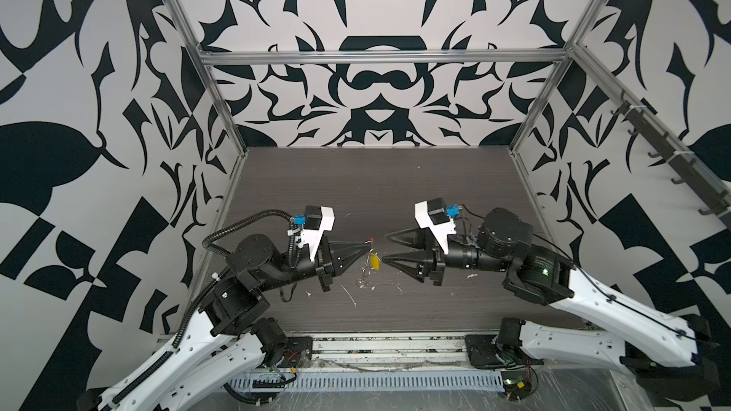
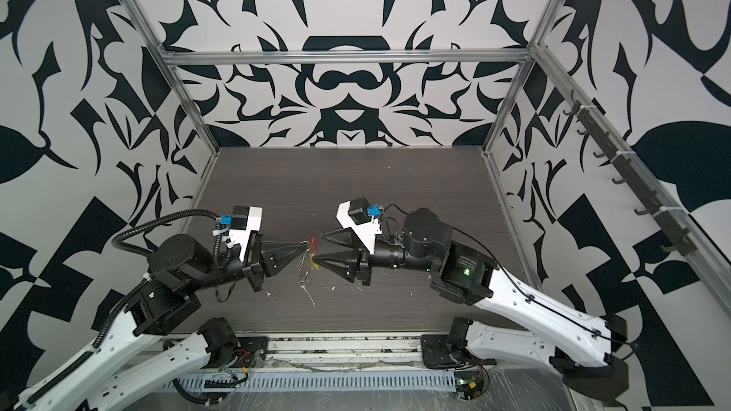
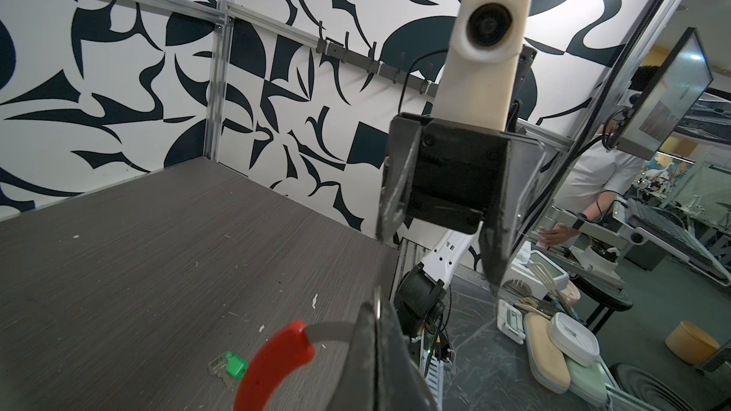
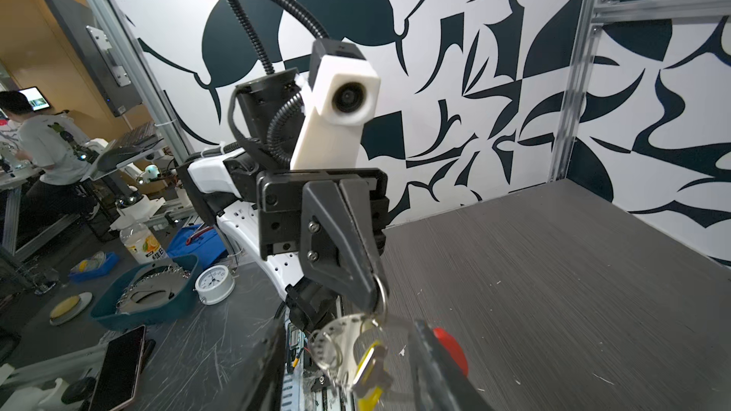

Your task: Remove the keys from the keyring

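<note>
The left end effector (image 1: 364,248) is pinched shut on the keyring (image 3: 273,361), clear of the tabletop (image 1: 395,191) — the yellow-tagged key (image 1: 375,264) hangs lengthwise below the keyring, between the parted jaws of the nearer right end effector (image 1: 384,247), which grips nothing.

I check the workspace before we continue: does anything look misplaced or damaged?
White flecks lie scattered on the dark table near the keyring, like debris or chipped surface. The green-tagged key lies loose on it, off the ring.
</note>
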